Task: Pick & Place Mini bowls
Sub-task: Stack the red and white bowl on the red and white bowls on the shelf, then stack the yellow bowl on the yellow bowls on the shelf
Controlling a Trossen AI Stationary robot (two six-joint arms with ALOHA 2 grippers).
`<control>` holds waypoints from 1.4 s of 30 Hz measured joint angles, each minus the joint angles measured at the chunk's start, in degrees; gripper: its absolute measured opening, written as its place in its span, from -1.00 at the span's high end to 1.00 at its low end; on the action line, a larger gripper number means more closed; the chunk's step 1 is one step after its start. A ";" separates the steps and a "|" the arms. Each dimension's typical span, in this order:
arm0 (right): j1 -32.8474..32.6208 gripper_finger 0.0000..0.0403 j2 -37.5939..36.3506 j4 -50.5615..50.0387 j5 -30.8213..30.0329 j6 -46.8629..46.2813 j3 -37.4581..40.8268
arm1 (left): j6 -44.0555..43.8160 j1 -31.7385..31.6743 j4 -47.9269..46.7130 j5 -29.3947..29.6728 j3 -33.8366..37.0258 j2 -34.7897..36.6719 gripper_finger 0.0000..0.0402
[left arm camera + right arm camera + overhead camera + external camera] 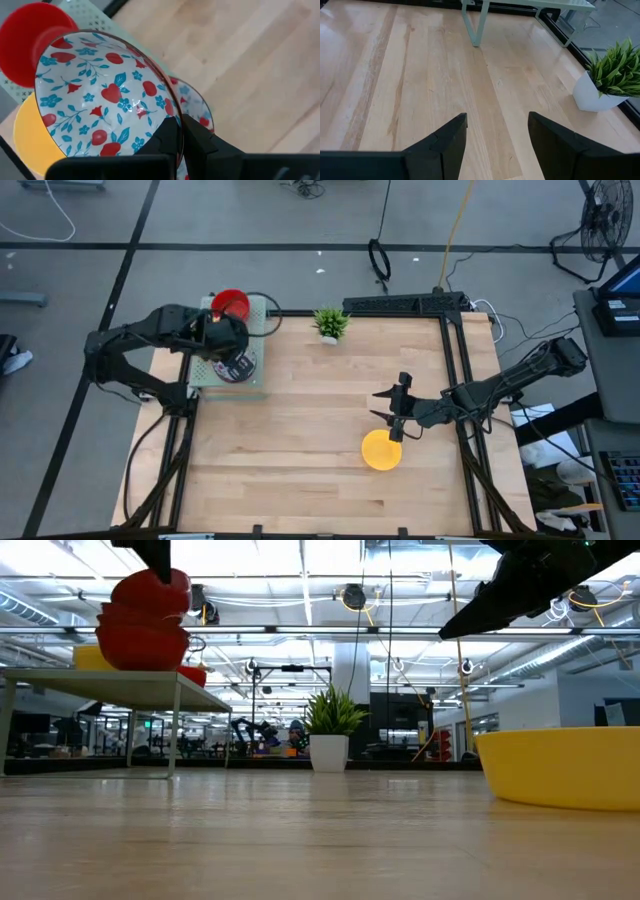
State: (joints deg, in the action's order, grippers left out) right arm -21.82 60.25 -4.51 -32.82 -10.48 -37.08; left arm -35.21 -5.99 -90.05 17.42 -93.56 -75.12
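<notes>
My left gripper point(230, 343) point(181, 125) is over the raised pale-green stand point(262, 315) at the table's far left and is shut on a white floral bowl point(100, 95). Under it sits a second floral bowl point(200, 107) point(238, 366); a red bowl point(27, 45) point(230, 305) and a yellow bowl point(30, 135) also stand on the stand. Another yellow bowl point(381, 450) point(565, 768) rests on its base on the table's right half. My right gripper point(398, 408) point(497, 125) hangs open just beyond that bowl, touching nothing. My left gripper pinches the floral bowl's rim point(176, 112), one finger inside the bowl and one outside. The bowl sits tilted in the hold, its patterned inside turned toward the wrist camera, above the second floral bowl. Whether its underside touches that bowl cannot be seen.
A small green potted plant point(330, 323) point(610, 80) stands at the table's far edge, middle. The stand's legs point(472, 25) rise from the far left of the table. Bare wood point(300, 430) lies between the stand and the yellow bowl. Black frame rails point(455, 360) run along the right side.
</notes>
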 joint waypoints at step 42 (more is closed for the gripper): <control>0.02 0.01 0.00 -0.02 -0.03 -0.57 0.00 | -2.59 8.97 1.61 0.71 5.58 -0.28 0.69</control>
State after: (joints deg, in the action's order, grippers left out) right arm -21.80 60.25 -4.54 -32.85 -11.05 -37.08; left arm -37.80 2.98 -88.44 18.12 -87.99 -75.40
